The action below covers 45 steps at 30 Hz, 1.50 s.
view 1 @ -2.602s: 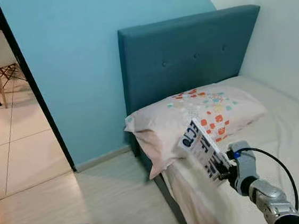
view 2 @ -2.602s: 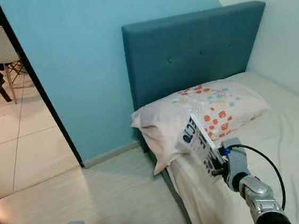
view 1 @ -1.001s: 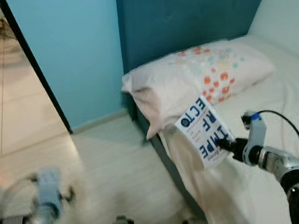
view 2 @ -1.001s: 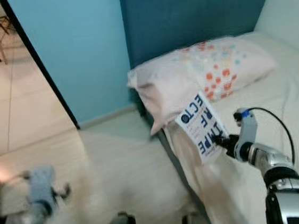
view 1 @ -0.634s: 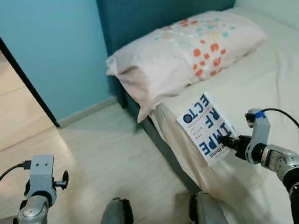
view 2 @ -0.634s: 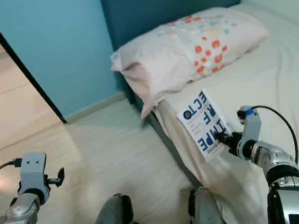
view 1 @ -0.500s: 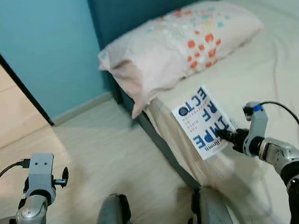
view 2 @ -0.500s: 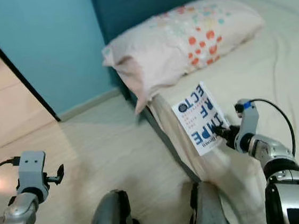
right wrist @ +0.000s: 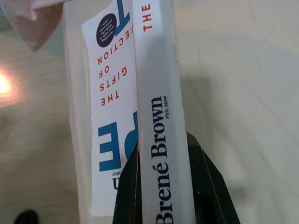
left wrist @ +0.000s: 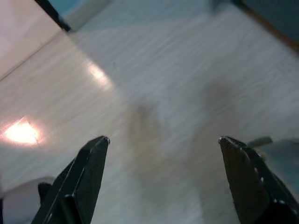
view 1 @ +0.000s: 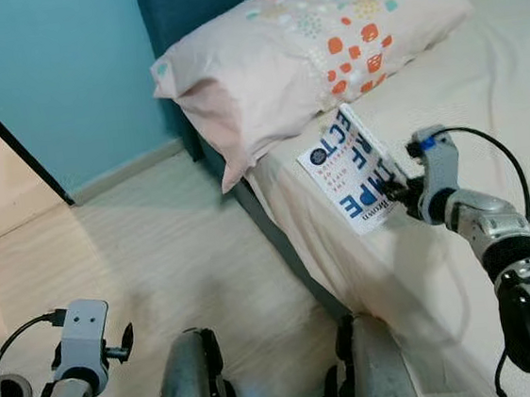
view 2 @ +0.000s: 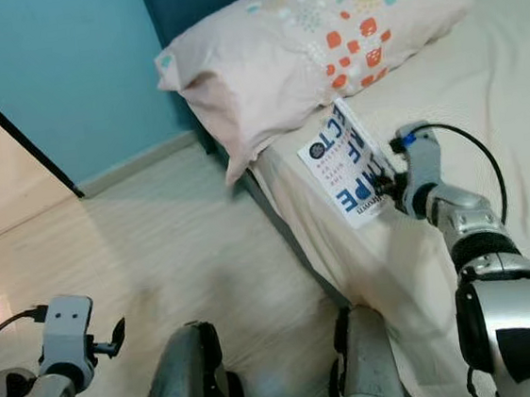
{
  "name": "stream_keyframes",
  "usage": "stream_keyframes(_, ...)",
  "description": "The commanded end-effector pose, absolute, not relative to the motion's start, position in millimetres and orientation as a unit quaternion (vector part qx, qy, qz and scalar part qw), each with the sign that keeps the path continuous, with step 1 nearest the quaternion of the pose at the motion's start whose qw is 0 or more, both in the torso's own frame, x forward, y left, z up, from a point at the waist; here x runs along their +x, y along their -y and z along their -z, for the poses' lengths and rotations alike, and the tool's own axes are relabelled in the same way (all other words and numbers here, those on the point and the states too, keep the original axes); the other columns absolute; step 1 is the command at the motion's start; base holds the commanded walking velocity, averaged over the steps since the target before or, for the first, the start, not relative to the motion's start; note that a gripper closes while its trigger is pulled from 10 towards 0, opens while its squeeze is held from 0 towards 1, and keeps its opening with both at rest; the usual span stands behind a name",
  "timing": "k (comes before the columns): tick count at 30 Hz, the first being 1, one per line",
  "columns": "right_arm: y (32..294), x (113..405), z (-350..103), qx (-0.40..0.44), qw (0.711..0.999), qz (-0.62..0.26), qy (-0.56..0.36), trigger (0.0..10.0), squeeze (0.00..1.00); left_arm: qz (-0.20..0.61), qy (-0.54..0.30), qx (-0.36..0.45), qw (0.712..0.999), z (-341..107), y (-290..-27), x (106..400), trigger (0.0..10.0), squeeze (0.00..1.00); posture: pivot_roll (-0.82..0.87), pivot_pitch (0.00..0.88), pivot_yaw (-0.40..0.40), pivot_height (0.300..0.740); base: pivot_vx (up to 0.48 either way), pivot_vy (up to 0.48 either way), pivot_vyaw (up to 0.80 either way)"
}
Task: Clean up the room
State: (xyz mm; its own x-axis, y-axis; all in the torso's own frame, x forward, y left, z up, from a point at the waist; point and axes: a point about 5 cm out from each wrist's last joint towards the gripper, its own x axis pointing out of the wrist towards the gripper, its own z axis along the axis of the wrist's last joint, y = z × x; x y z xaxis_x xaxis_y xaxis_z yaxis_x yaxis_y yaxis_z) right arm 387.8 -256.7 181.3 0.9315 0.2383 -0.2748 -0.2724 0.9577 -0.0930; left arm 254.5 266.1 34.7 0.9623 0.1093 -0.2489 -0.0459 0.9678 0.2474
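Book clamped at spine by right gripper fingers, beside pillow; best lowered flat onto bed. Left gripper fingers apart.

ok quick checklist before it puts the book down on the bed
1. Grip on book: ok. The right gripper is shut on the book, clamped at the spine end in the right wrist view.
2. Book over the bed: ok, it is above the sheet near the edge.
3. Pillow out of the way: ok, it is just beyond the book's far end.
4. Landing spot bare: ok, plain sheet beside the book.
5. Book touching the sheet: cannot tell.
6. Left gripper: ok, open, over the floor.
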Motion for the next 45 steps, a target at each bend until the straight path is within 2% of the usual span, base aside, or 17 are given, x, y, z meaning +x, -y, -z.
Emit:
stream_keyframes(1, 256, 385, -169, -0.077, 0.975, -0.130, -0.161, 10.0, 0.00, -0.035, -0.157, 0.116, 0.980, -24, -264, 244, 10.0, 0.00, 0.17, 0.441, -0.047, 0.580, 0.000, 0.000, 0.00)
stream_keyframes(8, 258, 382, -160, -0.103, 0.970, -0.119, -0.186, 10.0, 0.00, -0.032, -0.158, 0.116, 0.980, -25, -262, 240, 10.0, 0.00, 0.17, 0.455, -0.051, 0.580, 0.000, 0.000, 0.00)
stream_keyframes(9, 261, 382, -161, -0.113, 0.970, -0.109, -0.184, 10.0, 0.38, -0.030, -0.159, 0.116, 0.980, -24, -261, 238, 10.0, 0.00, 0.17, 0.457, -0.054, 0.580, 0.000, 0.000, 0.00)
stream_keyframes(11, 262, 382, -162, -0.120, 0.971, -0.102, -0.181, 10.0, 0.38, -0.029, -0.161, 0.116, 0.980, -24, -259, 236, 10.0, 0.00, 0.17, 0.457, -0.054, 0.580, 0.000, 0.000, 0.00)
stream_keyframes(12, 263, 383, -165, -0.123, 0.972, -0.097, -0.173, 10.0, 1.00, -0.028, -0.162, 0.116, 0.980, -24, -259, 235, 10.0, 0.00, 0.17, 0.458, -0.056, 0.580, 0.000, 0.000, 0.00)
stream_keyframes(23, 264, 392, -192, -0.111, 0.987, -0.053, -0.103, 10.0, 1.00, -0.018, -0.164, 0.106, 0.981, -22, -245, 240, 10.0, 0.00, 0.17, 0.409, -0.053, 0.580, 0.000, 0.000, 0.00)
stream_keyframes(24, 268, 394, -202, -0.113, 0.989, -0.038, -0.083, 10.0, 0.25, -0.013, -0.162, 0.102, 0.981, -22, -239, 244, 10.0, 0.00, 0.16, 0.377, -0.054, 0.580, 0.000, 0.000, 0.00)
stream_keyframes(26, 268, 394, -202, -0.113, 0.989, -0.038, -0.083, 10.0, 0.25, -0.013, -0.162, 0.102, 0.981, -22, -239, 244, 10.0, 0.00, 0.16, 0.377, -0.054, 0.580, 0.000, 0.000, 0.00)
stream_keyframes(27, 273, 395, -212, -0.129, 0.989, -0.020, -0.064, 10.0, 0.00, -0.008, -0.159, 0.096, 0.983, -21, -233, 250, 10.0, 0.00, 0.15, 0.354, -0.054, 0.580, 0.000, 0.000, 0.00)
stream_keyframes(31, 290, 392, -229, -0.180, 0.982, 0.028, -0.047, 10.0, 0.00, 0.001, -0.156, 0.086, 0.984, -20, -221, 262, 10.0, 0.00, 0.12, 0.322, -0.049, 0.580, 0.000, 0.000, 0.00)
stream_keyframes(36, 296, 390, -230, -0.184, 0.981, 0.044, -0.050, 10.0, 0.00, 0.004, -0.156, 0.083, 0.984, -20, -218, 263, 10.0, 0.00, 0.11, 0.316, -0.042, 0.580, 0.000, 0.000, 0.00)
stream_keyframes(40, 300, 385, -210, -0.163, 0.982, 0.057, -0.080, 10.0, 0.00, 0.012, -0.160, 0.080, 0.984, -18, -213, 263, 10.0, 0.00, 0.09, 0.322, -0.034, 0.580, 0.000, 0.000, 0.00)
stream_keyframes(41, 294, 384, -194, -0.140, 0.985, 0.041, -0.096, 10.0, 0.00, 0.014, -0.161, 0.080, 0.984, -18, -212, 262, 10.0, 0.00, 0.10, 0.328, -0.034, 0.580, 0.000, 0.000, 0.00)
stream_keyframes(42, 276, 384, -176, -0.118, 0.988, -0.016, -0.103, 10.0, 0.00, 0.015, -0.161, 0.079, 0.984, -18, -212, 260, 10.0, 0.00, 0.10, 0.340, -0.031, 0.580, 0.000, 0.000, 0.00)
stream_keyframes(45, 276, 384, -176, -0.118, 0.988, -0.016, -0.103, 10.0, 0.00, 0.015, -0.161, 0.079, 0.984, -18, -212, 260, 10.0, 0.00, 0.10, 0.340, -0.031, 0.580, 0.000, 0.000, 0.00)
